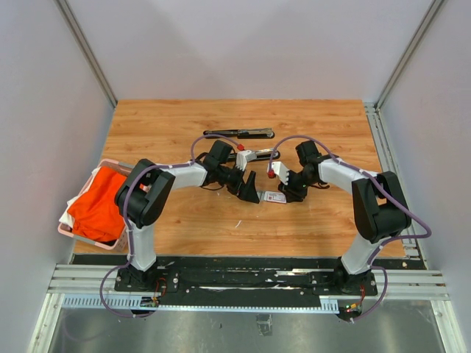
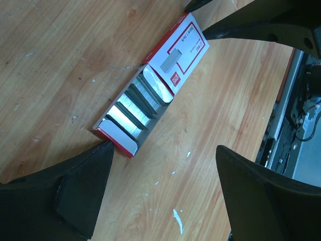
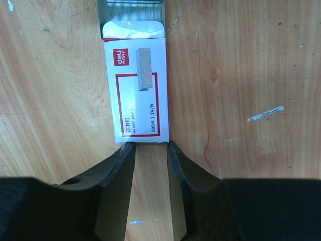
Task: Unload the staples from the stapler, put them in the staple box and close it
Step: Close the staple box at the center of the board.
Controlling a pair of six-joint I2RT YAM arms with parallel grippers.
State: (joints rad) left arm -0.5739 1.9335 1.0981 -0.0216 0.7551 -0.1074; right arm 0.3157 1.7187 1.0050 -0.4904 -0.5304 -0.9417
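Our left gripper (image 2: 165,150) is wide open. We cannot tell if our right gripper (image 3: 150,146) pinches the small white-and-red box (image 3: 138,90) of shiny grey staple strips (image 2: 135,108). The long black stapler (image 1: 239,134) lies apart, maybe emptied.

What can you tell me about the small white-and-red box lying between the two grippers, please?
The box is a flat white cardboard sleeve with a red frame, print and a staple picture. Its inner tray is slid partway out, showing rows of silvery staple strips. It lies flat on the wooden table. The right gripper, jaws partly open, meets its closed end; contact is unclear.
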